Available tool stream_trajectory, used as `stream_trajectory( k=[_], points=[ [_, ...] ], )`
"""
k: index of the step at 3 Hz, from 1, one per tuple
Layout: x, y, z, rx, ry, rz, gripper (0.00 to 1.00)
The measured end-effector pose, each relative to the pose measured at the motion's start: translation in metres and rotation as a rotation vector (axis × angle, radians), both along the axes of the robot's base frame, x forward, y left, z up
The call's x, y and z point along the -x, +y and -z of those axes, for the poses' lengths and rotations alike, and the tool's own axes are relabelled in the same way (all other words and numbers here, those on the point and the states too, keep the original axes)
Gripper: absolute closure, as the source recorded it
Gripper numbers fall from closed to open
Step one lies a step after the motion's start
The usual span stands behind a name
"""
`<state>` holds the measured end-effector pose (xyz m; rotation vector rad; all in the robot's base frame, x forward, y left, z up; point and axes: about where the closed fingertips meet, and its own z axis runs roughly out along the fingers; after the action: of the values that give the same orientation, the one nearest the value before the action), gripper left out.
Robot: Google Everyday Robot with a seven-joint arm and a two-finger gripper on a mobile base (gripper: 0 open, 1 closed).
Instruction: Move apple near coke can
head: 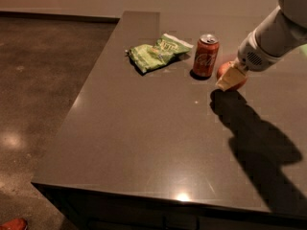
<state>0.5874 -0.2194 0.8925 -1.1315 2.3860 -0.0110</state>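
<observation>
Gripping — it seems — the apple (222, 71), the gripper (231, 79) hangs just beside the coke can (206, 55).

A crumpled green chip bag (156, 54) lies on the dark countertop (144, 143), beside a glossy floor (43, 80).

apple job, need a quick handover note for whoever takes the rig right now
Gripper: down at the apple, covering its front; grip cannot be judged.
Apple: just right of the coke can, with a small gap, not touching. A green chip bag lies left of the can.
Done: the apple looks near the can.
Left: check that the apple sits on the countertop, then probably let go and back the arm away.
</observation>
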Motion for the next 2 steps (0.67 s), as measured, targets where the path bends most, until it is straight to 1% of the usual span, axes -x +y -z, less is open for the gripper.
stream_trajectory(
  k=[1, 2],
  points=[
    [-0.0062, 0.0034, 0.0109, -0.03, 0.003, -0.005, 1.0],
    [-0.0098, 0.0124, 0.018, -0.056, -0.006, -0.024, 0.82]
  ],
)
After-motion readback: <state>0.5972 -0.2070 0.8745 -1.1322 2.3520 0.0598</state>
